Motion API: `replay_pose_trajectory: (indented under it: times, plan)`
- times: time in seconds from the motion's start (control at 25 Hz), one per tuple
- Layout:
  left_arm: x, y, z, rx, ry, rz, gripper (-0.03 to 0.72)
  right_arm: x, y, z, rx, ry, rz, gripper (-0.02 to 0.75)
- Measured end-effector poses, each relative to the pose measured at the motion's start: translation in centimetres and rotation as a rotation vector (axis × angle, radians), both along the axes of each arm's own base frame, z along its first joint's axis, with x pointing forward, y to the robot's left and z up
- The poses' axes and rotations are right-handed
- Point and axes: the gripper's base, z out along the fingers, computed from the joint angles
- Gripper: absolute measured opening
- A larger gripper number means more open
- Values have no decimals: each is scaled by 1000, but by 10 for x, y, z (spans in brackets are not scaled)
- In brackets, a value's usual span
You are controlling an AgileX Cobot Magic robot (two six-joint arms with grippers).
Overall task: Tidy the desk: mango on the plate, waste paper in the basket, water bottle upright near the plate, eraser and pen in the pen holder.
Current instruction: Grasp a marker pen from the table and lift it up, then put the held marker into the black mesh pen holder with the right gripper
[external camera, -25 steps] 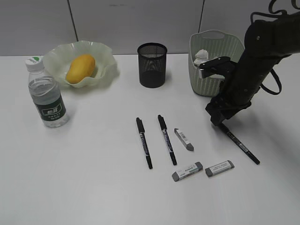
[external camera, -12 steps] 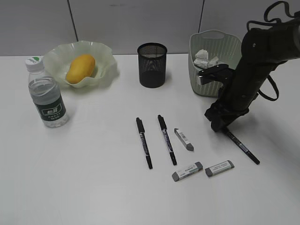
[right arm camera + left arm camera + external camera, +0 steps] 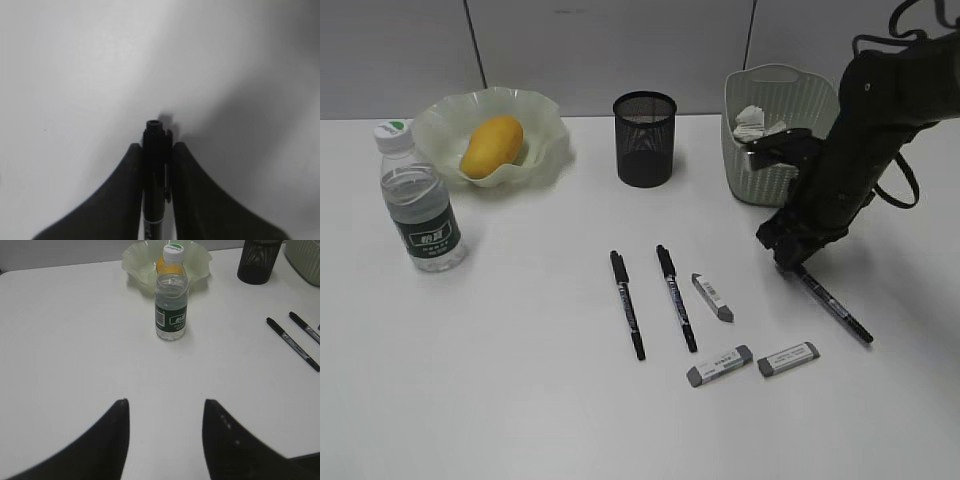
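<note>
Below the basket on the white desk, the right end effector pinches a slim black pen with white lettering, its far end trailing away from the basket. Well left of the basket, the left end effector hangs open, holding nothing.

On the counter, the mango lies in the plate at back left, the water bottle stands before it, the pen holder sits mid-back, and the basket holds waste paper to its right. Pens and erasers lie in front.

Bare desk before 2 pens
</note>
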Motion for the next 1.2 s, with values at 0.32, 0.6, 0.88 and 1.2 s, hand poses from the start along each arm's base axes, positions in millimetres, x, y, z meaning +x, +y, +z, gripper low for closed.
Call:
replay_pose_trajectory:
  times: [0.32, 0.6, 0.88, 1.2]
  plan:
    - [0, 0, 0, 0, 0, 0, 339, -10, 5, 112, 173, -295, 2, 143]
    - [0, 0, 0, 0, 0, 0, 318, -17, 0, 221, 485, -818, -232, 143]
    - [0, 0, 0, 0, 0, 0, 302, -7, 22, 235, 540, -1118, -324, 143]
    - [0, 0, 0, 0, 0, 0, 298, 14, 67, 200, 537, -1412, -195, 143]
